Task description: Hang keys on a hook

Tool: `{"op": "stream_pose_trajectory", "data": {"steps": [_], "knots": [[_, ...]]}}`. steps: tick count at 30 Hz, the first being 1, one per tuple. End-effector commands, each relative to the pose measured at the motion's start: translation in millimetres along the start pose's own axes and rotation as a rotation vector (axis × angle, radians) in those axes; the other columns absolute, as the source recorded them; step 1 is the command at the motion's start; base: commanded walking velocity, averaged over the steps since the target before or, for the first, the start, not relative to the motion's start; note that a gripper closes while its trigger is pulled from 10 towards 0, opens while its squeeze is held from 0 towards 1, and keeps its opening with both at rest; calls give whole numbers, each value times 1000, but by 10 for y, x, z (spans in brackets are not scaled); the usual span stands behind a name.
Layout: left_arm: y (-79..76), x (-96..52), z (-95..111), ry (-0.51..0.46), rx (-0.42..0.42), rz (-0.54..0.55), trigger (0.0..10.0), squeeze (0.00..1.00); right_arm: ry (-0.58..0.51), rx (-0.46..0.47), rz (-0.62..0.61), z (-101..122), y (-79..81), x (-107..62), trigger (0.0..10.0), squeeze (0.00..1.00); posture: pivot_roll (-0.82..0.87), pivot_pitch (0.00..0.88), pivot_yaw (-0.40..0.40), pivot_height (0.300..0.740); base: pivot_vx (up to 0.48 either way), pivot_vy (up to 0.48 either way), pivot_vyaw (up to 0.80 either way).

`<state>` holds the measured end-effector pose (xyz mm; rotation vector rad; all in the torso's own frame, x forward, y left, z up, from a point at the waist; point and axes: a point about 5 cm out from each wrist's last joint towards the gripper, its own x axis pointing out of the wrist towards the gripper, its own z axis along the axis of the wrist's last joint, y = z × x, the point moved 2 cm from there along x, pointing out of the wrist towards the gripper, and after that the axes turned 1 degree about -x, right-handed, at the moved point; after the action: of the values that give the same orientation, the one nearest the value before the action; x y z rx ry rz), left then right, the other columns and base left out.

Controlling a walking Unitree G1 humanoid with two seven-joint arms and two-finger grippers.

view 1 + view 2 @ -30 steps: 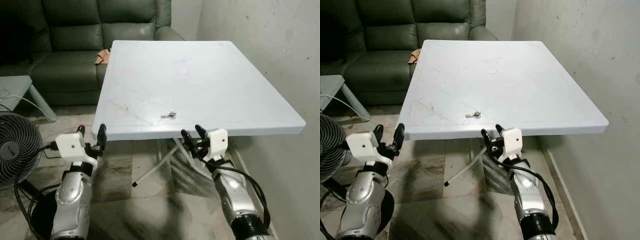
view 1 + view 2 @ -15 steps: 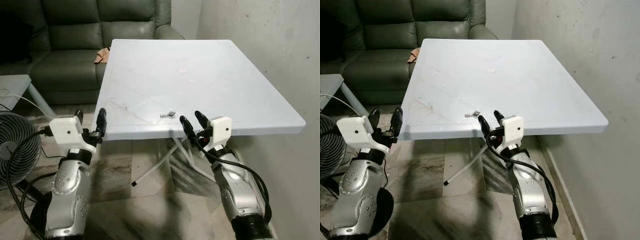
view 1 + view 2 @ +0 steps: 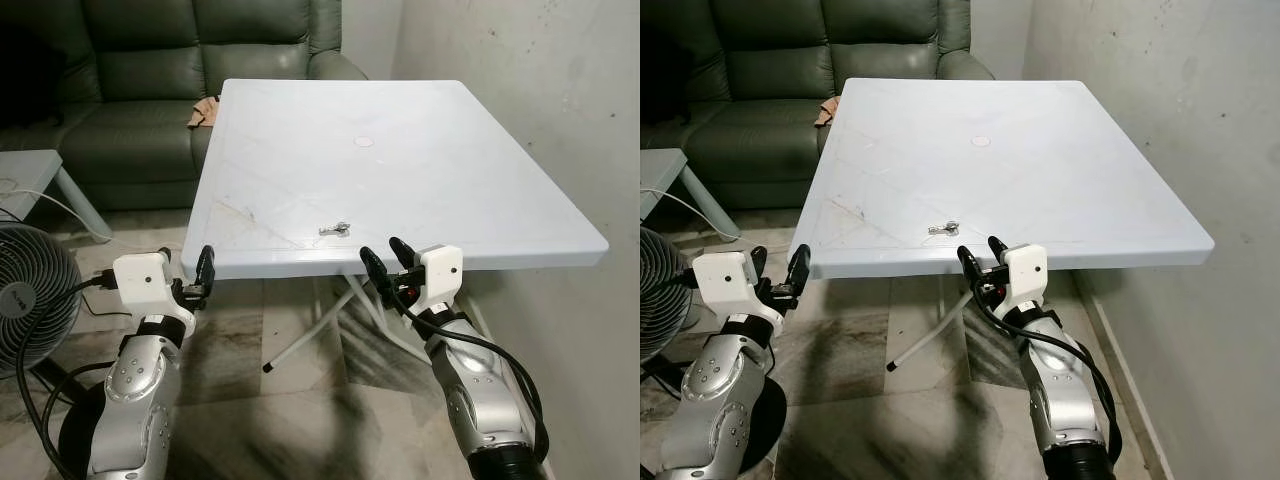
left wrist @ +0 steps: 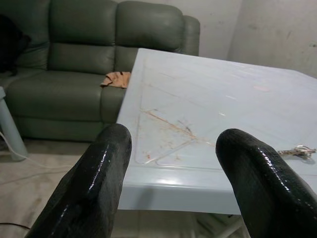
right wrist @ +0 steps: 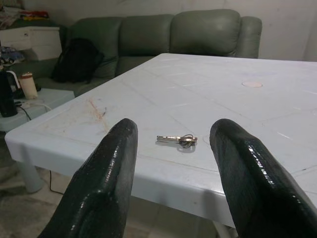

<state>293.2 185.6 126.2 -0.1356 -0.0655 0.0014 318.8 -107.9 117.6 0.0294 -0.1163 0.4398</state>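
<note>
The green sofa (image 3: 150,90) is seen along the far side of the room, and the wide white table (image 3: 470,170) is set in front of it, close against the wall on the robot's right. Off to the robot's left a floor fan (image 3: 35,295) is standing, with a cable trailing across the tiles. No hook can be made out in any view, so the hanging spot is presumably somewhere else, and the pickup is judged to be the step in hand.

Both arms are held up at the table's near edge. The right gripper (image 3: 383,262) is poised just before the rim, its two black fingers spread wide apart and nothing held between them. In its wrist view the keys are framed squarely in the gap between the fingers (image 5: 111,163), which suggests the hand is being lined up for a straight reach forward. The left gripper (image 3: 185,275) is parked near the table's left corner, fingers likewise parted and empty; it is well apart from the target and appears to be kept out of the way.

And there the keys (image 3: 336,229) are: a small silver bunch lying flat on the tabletop, close to the near edge, just ahead of the right gripper and not yet touched. Lying so flat, they are likely to be awkward to pinch.
</note>
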Motion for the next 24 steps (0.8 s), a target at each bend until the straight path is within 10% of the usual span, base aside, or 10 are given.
{"op": "stream_pose_trajectory", "data": {"steps": [1, 11, 24], "knots": [[-44, 0, -16, 16, 4, -25, 10000, 0, 2, -14, 11, 16, 5, -8, 10000, 0, -86, 8, 7, 740, 266, 0, 0], [-99, 12, -29, 32, 11, -42, 10000, 0, 15, -44, 34, 30, 19, -21, 10000, 0, -92, 7, 7, 740, 414, 0, 0], [-114, 17, -34, 42, 29, -43, 10000, 0, 8, -6, 35, 45, 30, -38, 10000, 0, -93, 12, 9, 740, 425, 0, 711]]}}
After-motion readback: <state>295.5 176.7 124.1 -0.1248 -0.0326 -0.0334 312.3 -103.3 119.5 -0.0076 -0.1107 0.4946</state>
